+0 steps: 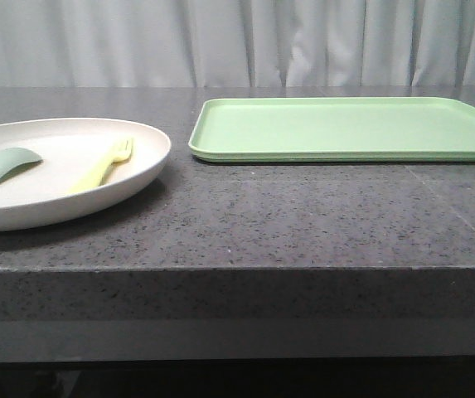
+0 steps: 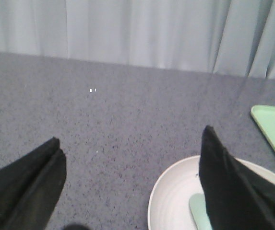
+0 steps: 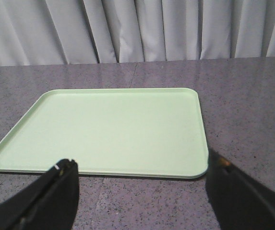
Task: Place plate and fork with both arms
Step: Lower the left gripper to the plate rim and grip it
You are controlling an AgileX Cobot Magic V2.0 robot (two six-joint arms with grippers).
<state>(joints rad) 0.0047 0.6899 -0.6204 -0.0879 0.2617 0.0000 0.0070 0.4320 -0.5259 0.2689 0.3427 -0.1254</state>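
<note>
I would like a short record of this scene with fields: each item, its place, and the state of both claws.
plate: on the table's left side, holding the fork and spoon
fork: lying in the plate, right of the spoon
spoon: lying in the plate
tray: right of the plate, nothing on it
left claw: open, above the plate's edge
right claw: open, facing the tray

The plate (image 1: 142, 162), a large, round, shallow dish in matte off-white with a low raised rim, lay flat on the left of the table, close to its near edge and partly cut off by the left border of the front view; in the left wrist view only part of its rim (image 2: 163, 189) showed. The fork (image 1: 107, 163), small, pale yellow plastic with short tines, lay inside the plate on its right half, tines pointing far and handle near.
</note>
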